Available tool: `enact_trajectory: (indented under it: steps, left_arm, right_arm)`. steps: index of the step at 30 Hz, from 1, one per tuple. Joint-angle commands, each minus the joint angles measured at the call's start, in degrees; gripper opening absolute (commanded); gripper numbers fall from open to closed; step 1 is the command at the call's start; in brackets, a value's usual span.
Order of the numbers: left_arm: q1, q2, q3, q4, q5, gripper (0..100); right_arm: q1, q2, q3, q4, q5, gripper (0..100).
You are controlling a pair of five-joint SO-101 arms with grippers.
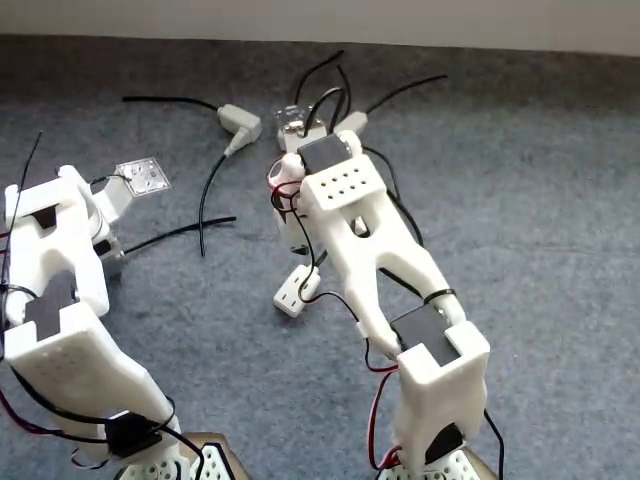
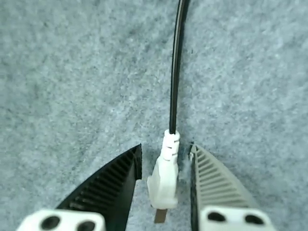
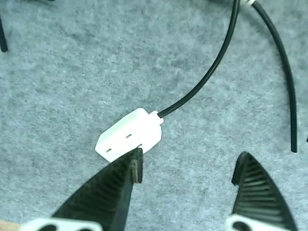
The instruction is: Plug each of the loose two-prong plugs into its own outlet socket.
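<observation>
Grey felt tabletop [image 1: 560,200] | left pincer [image 2: 166,147] apart, flanking white two-prong plug [image 2: 163,180] with a gap on each side, black cord [image 2: 175,62] leading away | right pincer [image 3: 190,154] wide apart over white outlet socket [image 3: 126,134], one fingertip [image 3: 136,166] at its edge | second plug [image 1: 240,128] lies well apart

cords [image 1: 203,205] btwn arms, carpet [image 1: 540,200] rt open

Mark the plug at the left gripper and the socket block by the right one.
plug [image 2: 163,178], left wrist view, on its white body.
socket block [image 3: 129,134], right wrist view, on its slotted face.
</observation>
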Motion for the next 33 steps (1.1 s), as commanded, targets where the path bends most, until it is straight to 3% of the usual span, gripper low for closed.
enact_trajectory:
  steps: [1, 4, 26, 33]
  left_arm:
    - [-1.2, -3.1, -1.0, -1.8, -22.4, 15]
    - [-2.2, -3.1, -0.9, -1.8, -25.5, 15]
    - [-2.9, -2.5, -4.1, -1.8, -25.7, 15]
    - [-2.8, -2.8, -4.2, 1.2, -25.9, 3]
  right_arm:
    - [0.8, -3.2, -2.6, 0.0, 0.8, 29.6]
    - [0.8, -3.2, -2.6, 0.0, 0.8, 29.6]
    - [0.8, -3.2, -2.6, 0.0, 0.8, 29.6]
    - [0.8, -3.2, -2.6, 0.0, 0.8, 29.6]
